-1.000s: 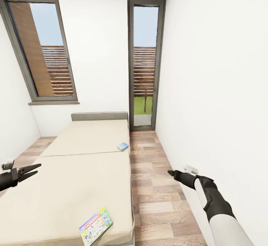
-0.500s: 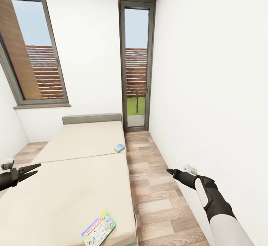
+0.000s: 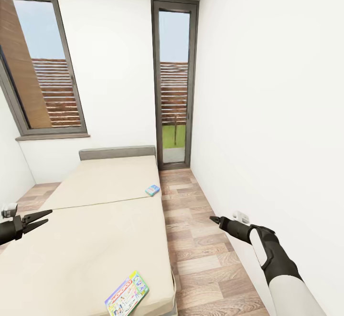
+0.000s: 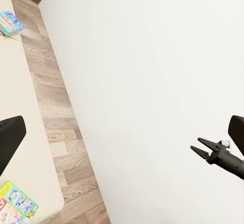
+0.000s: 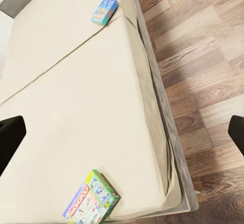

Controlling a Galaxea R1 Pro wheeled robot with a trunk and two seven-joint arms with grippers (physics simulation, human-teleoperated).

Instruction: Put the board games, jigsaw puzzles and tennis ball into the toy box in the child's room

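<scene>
Both grippers, left gripper [image 3: 42, 218] and right gripper [image 3: 213, 219], are hovering with fingers spread and empty, flanking the bed [image 3: 91, 220], where the near board game [image 3: 126, 294] and the blue board game [image 3: 152, 190] are lying beyond reach.

My left gripper [image 3: 42, 216] spread empty over the bed [image 3: 91, 230], two board games [image 3: 126, 294] [image 3: 152, 190] at its right edge, right gripper [image 3: 213, 219] above floor.

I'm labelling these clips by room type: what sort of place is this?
Most likely a bedroom: a large low bed with a cream mattress, two colourful board games lying on it, wood-plank floor and tall dark-framed windows.
</scene>
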